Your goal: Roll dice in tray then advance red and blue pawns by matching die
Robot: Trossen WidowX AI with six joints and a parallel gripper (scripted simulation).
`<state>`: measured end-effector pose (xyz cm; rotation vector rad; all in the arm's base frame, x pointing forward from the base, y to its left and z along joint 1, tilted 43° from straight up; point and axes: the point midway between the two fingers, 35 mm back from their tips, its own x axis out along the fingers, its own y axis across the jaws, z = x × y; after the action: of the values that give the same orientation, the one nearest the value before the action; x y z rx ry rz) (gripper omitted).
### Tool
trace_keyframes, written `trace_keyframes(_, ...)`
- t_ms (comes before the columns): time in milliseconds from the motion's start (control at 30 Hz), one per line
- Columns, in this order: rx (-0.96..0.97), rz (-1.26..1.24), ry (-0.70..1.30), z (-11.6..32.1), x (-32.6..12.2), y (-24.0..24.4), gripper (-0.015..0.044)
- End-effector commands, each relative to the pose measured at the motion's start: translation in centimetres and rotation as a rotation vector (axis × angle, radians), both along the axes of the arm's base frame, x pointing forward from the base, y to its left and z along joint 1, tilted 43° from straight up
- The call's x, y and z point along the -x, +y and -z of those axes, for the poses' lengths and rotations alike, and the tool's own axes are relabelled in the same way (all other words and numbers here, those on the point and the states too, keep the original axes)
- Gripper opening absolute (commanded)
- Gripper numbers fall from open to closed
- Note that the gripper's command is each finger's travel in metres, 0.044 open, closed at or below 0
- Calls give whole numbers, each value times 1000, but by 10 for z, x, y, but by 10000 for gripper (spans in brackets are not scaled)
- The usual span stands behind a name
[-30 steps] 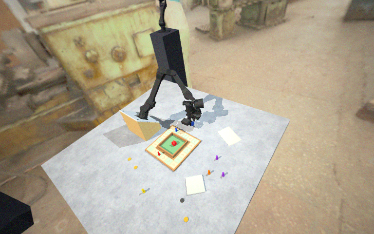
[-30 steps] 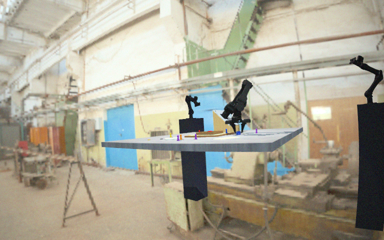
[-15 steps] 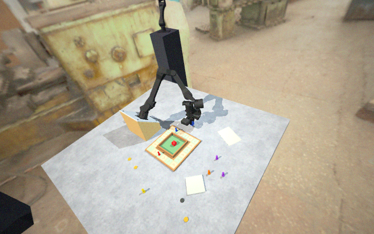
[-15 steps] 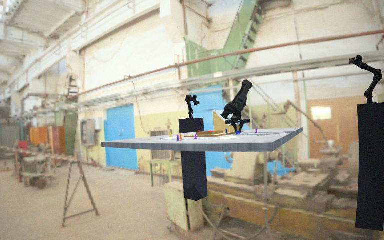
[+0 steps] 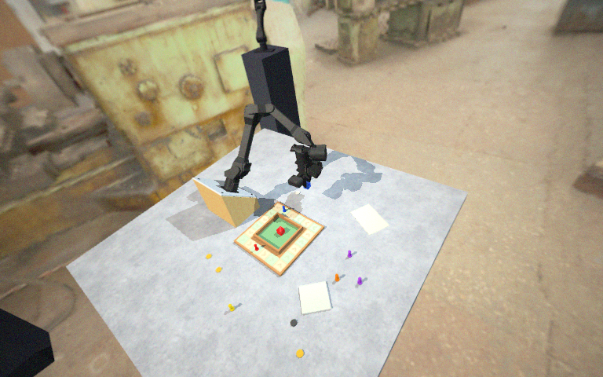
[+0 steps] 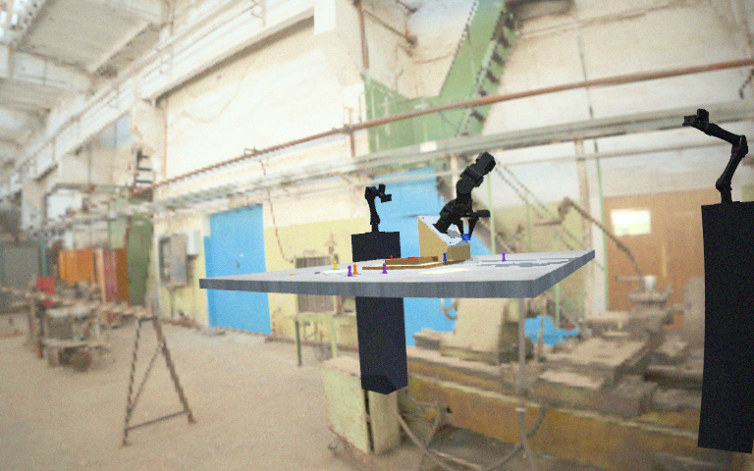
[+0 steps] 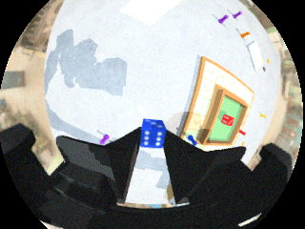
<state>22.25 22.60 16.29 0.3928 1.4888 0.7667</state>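
Observation:
My gripper (image 5: 306, 184) (image 6: 466, 235) (image 7: 152, 132) is shut on the blue die (image 5: 307, 186) (image 6: 465, 236) (image 7: 152, 134) and holds it above the table, behind the board. The red die (image 5: 280, 230) (image 7: 228, 119) lies in the green-floored tray (image 5: 291, 242) (image 7: 213, 115) in the middle of the board (image 5: 312, 228) (image 7: 205, 80). Its number is too small to read surely. The blue pawn (image 5: 283, 209) (image 6: 445, 257) (image 7: 192, 139) stands near the board's back corner. The red pawn (image 5: 256, 247) (image 7: 242, 133) stands on the board's left part in the top view.
A wedge-shaped box (image 5: 226, 209) (image 6: 430, 238) stands left of the board. Purple pawns (image 5: 349, 254) (image 5: 359, 280), an orange pawn (image 5: 337, 277), a yellow pawn (image 5: 231, 307), white pieces (image 5: 370, 219) (image 5: 314, 298) and small discs (image 5: 208, 256) (image 5: 293, 322) lie around. Another purple pawn (image 6: 504, 257) (image 7: 104, 139) stands behind the gripper.

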Motion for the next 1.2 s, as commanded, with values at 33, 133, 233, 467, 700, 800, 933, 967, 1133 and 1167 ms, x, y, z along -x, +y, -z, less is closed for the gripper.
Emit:
trace_keyframes(33, -11, -1, -3, -23, 4, -19, 0)
trace_keyframes(133, -11, -1, -3, -24, 4, -19, 0)
trace_keyframes(233, 0, 38, 29, -17, -1, -24, 0)
trace_keyframes(467, 45, 221, 180, 19, -23, -48, 0)
trace_keyframes(700, 82, 404, 333, 54, -38, -75, 0)
trace_keyframes(800, 95, 482, 400, 69, -43, -87, 0)
trace_keyframes(933, 111, 586, 489, 89, -46, -103, 0)
trace_keyframes(967, 114, 611, 512, 93, -46, -107, 0)
trace_keyframes(1133, 128, 740, 626, 117, -47, -128, 0)
trace_keyframes(1167, 131, 765, 649, 121, -46, -132, 0)
